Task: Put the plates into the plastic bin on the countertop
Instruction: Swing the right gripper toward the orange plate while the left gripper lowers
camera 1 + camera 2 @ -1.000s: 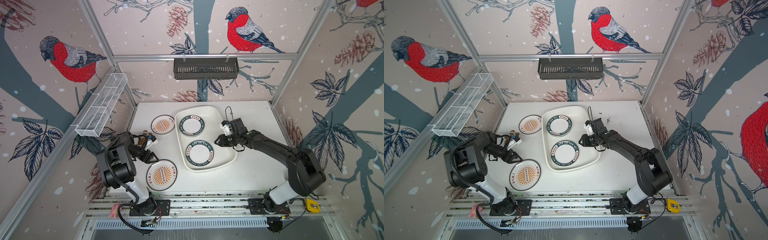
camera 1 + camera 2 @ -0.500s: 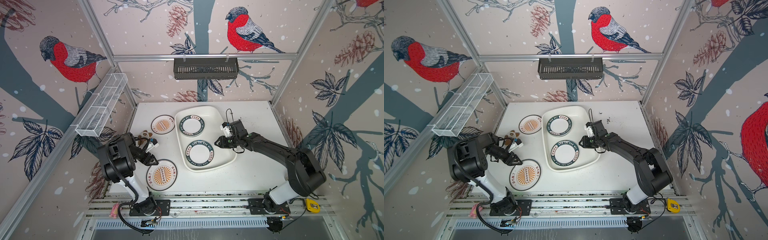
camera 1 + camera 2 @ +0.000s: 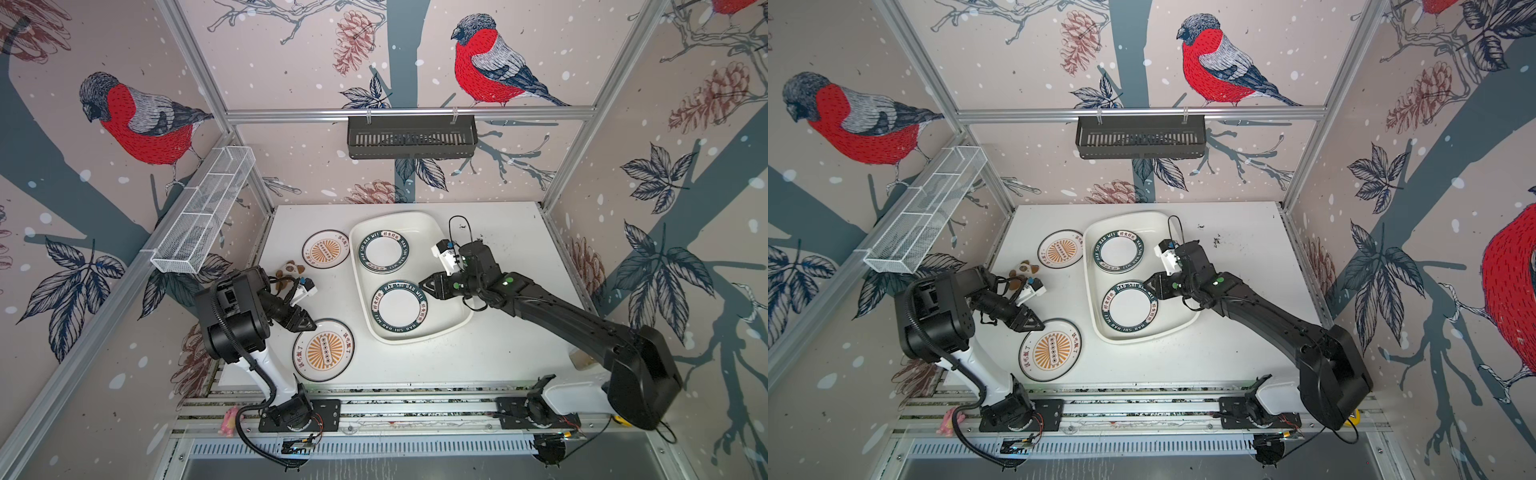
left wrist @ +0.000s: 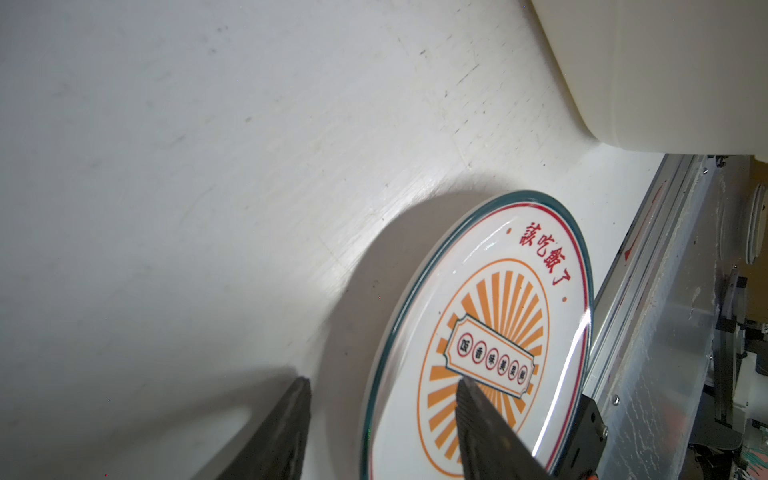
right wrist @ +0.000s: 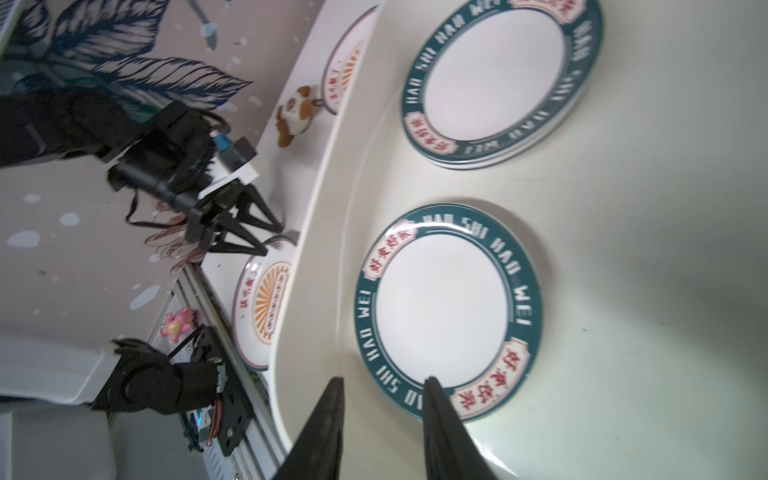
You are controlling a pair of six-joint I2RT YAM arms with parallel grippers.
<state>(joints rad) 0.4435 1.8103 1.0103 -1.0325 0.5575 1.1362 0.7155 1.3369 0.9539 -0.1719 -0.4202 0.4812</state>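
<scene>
On the countertop [image 3: 498, 340] stands the white plastic bin [image 3: 451, 316] holding two green-rimmed plates, one far [image 3: 383, 251] and one near [image 3: 399, 307]. Two orange-sunburst plates lie outside it, one far [image 3: 325, 248] and one near [image 3: 323, 350]. My left gripper [image 4: 382, 382] is open astride the near orange plate's [image 4: 498, 332] rim, one finger over the plate, the other over the countertop. My right gripper [image 5: 384, 380] is open and empty, held above the bin over the near green plate's [image 5: 444, 307] rim.
A small brown-and-white plush toy [image 3: 291, 272] lies behind my left gripper [image 3: 309, 324]. A black slotted rack [image 3: 411, 137] hangs on the back wall and a white wire basket [image 3: 203, 216] on the left wall. A pink toy [image 3: 230, 419] sits on the front rail.
My left gripper has crept down to the near orange plate's rim while its jaws narrowed. My right gripper has shifted a little leftward over the bin.
</scene>
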